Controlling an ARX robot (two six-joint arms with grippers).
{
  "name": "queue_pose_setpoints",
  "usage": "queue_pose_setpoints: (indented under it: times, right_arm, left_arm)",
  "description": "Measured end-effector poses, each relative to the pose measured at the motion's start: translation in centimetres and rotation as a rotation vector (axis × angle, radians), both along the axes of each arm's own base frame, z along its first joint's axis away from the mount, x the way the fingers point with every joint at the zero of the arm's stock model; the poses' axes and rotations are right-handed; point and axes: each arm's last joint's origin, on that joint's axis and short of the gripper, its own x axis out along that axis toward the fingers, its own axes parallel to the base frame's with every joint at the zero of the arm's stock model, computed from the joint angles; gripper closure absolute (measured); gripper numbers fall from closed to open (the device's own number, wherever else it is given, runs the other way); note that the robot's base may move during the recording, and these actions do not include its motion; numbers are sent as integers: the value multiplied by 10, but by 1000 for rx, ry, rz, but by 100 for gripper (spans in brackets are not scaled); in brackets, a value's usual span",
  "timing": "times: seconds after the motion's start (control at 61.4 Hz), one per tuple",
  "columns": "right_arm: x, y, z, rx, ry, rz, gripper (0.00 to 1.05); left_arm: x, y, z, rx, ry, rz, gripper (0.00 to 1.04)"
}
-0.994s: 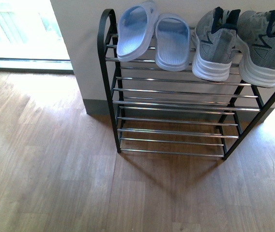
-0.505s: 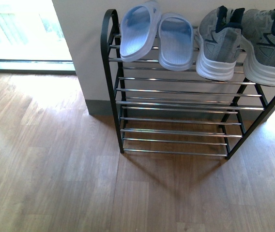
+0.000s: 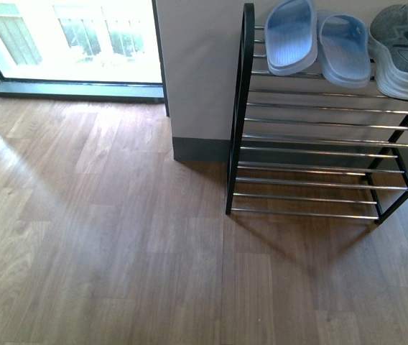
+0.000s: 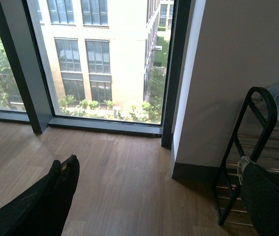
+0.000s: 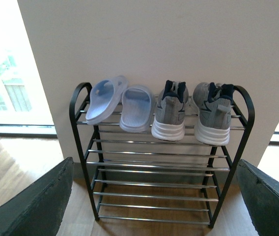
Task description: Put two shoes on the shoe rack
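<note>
The shoe rack (image 3: 312, 136) stands against the white wall, at the right edge of the front view. Two pale blue slides (image 3: 290, 32) and a grey sneaker (image 3: 405, 50) rest on its top tier. The right wrist view shows the whole rack (image 5: 154, 167) with both slides (image 5: 135, 113) and both grey sneakers (image 5: 171, 110) side by side on top; one slide (image 5: 105, 101) leans tilted. My right gripper (image 5: 152, 204) is open and empty, facing the rack from a distance. My left gripper (image 4: 159, 196) is open and empty beside the rack's end (image 4: 247, 147). Neither arm shows in the front view.
Wooden floor (image 3: 103, 237) spreads to the left and front of the rack. A floor-to-ceiling window (image 4: 105, 59) with a dark frame runs along the far left. A white wall corner with a grey skirting (image 3: 200, 149) stands next to the rack. The lower tiers hold nothing.
The front view has swung to the left: the rack has slid toward the right edge, one sneaker has left the picture, and more of the window has come into view.
</note>
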Motion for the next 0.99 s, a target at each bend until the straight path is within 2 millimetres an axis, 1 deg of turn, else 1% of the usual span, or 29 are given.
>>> queue_pose_setpoints:
  times: [0.994]
  right_arm:
    - [0, 0, 0, 0, 0, -3, 9]
  left_arm:
    - [0, 0, 0, 0, 0, -3, 9]
